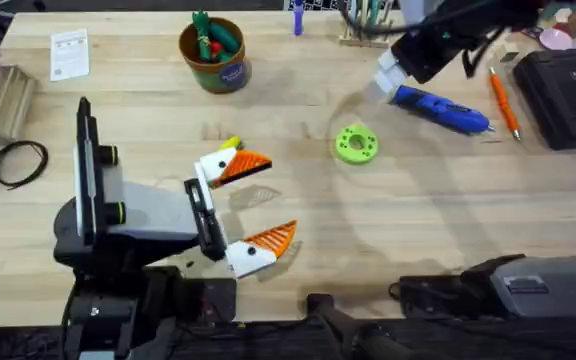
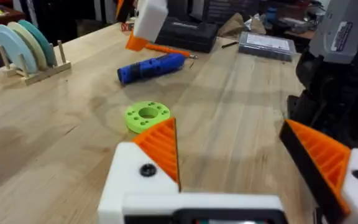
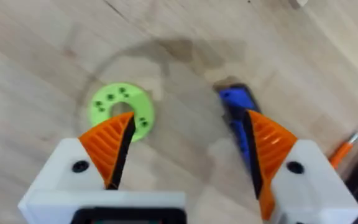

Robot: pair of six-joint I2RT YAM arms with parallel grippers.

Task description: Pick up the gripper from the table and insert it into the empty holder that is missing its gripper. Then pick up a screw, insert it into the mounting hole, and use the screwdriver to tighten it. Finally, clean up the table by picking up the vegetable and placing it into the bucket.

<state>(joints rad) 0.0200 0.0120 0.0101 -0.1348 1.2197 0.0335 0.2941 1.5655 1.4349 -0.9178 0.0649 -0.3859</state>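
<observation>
The screwdriver (image 1: 442,110) lies flat on the counter (image 1: 388,220), just beneath the right gripper (image 1: 388,72), which hangs above its blunt end. In the right wrist view the screwdriver (image 3: 238,118) sits under the gap between the spread jaws, close against one orange pad (image 3: 267,146), and nothing is pinched. The green disc (image 3: 122,111) lies by the other pad, at the edge of the same gap. An orange pen (image 1: 503,100) rests just beyond the screwdriver's tip, on the side away from the disc.

The left gripper (image 1: 253,205) is raised over the counter near the arm's base, well apart from the screwdriver, jaws spread and empty. In the left wrist view the disc (image 2: 146,116) sits just ahead of the left jaw's tip, with the screwdriver (image 2: 151,67) farther on and the right gripper (image 2: 143,28) above it.

The corn (image 1: 230,147) lies just behind one left jaw, partly hidden by its orange pad. The bucket (image 1: 215,55) stands upright on the far side of the counter, well beyond the left jaws, with green and red toy vegetables (image 1: 211,35) inside it.
</observation>
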